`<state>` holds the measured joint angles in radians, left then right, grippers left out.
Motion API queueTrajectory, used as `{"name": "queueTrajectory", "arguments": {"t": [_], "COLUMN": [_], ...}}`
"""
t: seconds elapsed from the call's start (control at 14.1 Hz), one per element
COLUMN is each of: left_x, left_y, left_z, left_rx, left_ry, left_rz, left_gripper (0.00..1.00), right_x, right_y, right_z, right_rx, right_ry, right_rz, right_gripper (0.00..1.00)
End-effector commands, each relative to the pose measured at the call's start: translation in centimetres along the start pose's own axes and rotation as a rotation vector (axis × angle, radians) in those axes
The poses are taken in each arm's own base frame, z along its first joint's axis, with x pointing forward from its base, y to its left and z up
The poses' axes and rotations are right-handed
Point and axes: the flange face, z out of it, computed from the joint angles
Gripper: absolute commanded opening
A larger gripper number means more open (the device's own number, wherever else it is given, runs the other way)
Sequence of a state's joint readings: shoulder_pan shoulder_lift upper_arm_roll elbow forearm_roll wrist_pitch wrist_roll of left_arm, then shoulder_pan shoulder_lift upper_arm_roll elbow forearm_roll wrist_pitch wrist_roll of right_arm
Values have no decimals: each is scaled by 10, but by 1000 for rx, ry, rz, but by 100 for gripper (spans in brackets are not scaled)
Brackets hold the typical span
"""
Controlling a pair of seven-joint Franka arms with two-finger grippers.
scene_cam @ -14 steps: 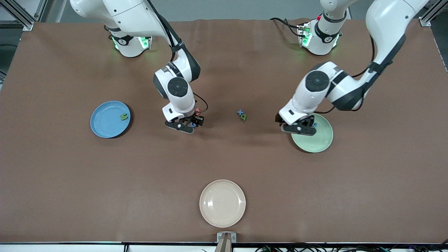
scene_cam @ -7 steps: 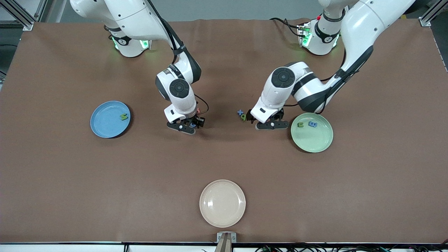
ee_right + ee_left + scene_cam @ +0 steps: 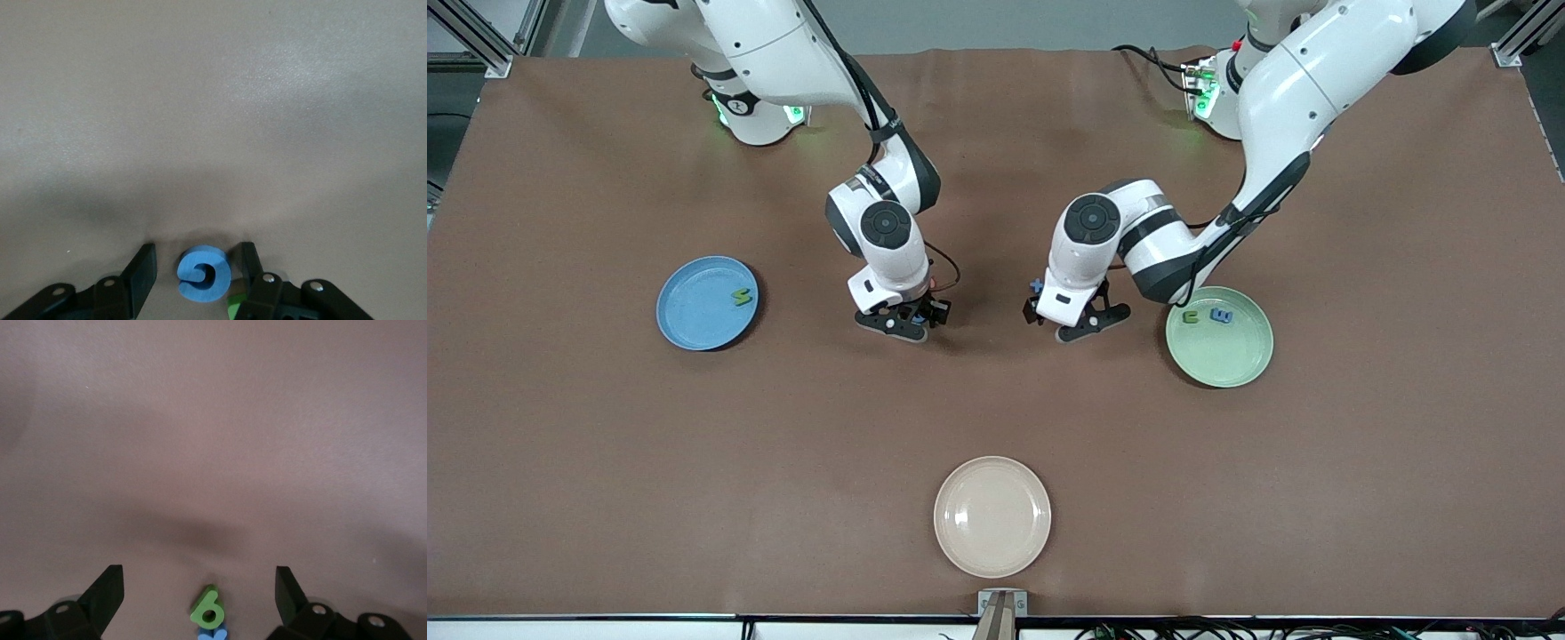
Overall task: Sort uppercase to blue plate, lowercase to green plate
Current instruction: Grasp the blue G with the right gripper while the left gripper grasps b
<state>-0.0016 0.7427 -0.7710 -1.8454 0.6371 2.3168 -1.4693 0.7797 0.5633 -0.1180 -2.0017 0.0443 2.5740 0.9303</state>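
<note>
One green S lies on the blue plate and two lowercase letters on the green plate, while the right end effector closes around a blue G and the left end effector, spread wide, hovers over the green q on the tabletop.

Two glossy white Franka arms with black joint bands, round black caps, thin black cables, green-lit bases; black two-finger grippers, possibly screw-studded.
</note>
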Motion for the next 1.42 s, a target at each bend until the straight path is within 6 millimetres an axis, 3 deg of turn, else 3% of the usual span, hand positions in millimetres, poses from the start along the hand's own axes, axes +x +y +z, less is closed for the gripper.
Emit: {"name": "queueTrajectory", "arguments": {"t": [0.0,0.43,0.85,1.13,1.35], "left_x": [-3,-26,-47,-46,-45], "left_y": [3,8,16,16,16], "left_z": [23,38,40,39,40], "left_rx": [5,24,29,30,31], "left_ry": [-42,-70,-96,-94,-92], "left_rz": [-20,-7,-16,-43,-39], "left_gripper": [100,94,74,54,52], "right_x": [-6,-11,-10,-10,-9], "right_y": [-6,-3,-3,-4,-2], "right_z": [5,9,6,3,3], "right_rx": [-13,-27,-24,-20,-29], "right_ry": [0,-11,-10,-9,-17], "right_rz": [-4,-5,-2,1,4], "right_gripper": [60,60,60,60,60]}}
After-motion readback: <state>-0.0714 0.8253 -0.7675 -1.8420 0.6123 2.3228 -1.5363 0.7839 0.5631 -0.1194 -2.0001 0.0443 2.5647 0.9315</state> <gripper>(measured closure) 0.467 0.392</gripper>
